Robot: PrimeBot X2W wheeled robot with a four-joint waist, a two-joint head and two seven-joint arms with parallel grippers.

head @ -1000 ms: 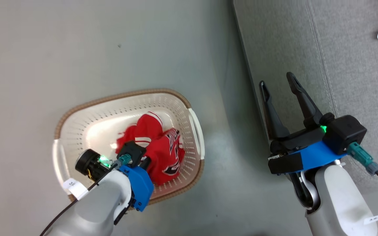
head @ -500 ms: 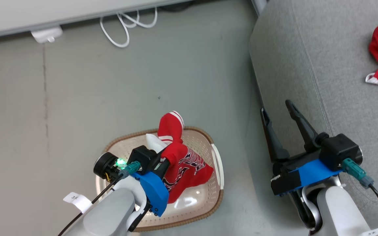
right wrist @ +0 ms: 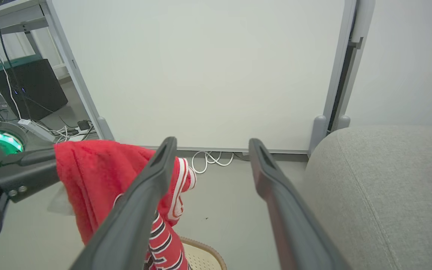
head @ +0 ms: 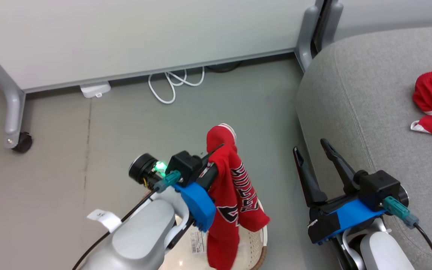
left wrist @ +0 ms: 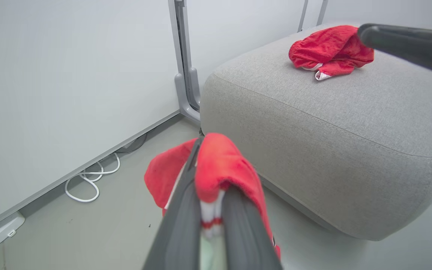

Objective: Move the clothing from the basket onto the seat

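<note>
Head view: we find the left gripper (head: 216, 152) clamped on a soft red white-trimmed jersey (head: 234, 195) that hangs above the cream perforated plastic basket (head: 253, 240); the right gripper (head: 309, 146) stands wide open and empty beside the light grey fabric sofa (head: 369, 123). Left wrist view: the fabric is pinched between both fingers (left wrist: 178, 228). Right wrist view: the sofa lies just right of the open jaws; we judge the carry to be in hand, and it calls for a pass to the open right gripper, then release by the left.

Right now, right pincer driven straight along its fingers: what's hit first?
The right pincer is open and likely meets the white panel near its bottom edge, above the white cable; depth unclear.
</note>
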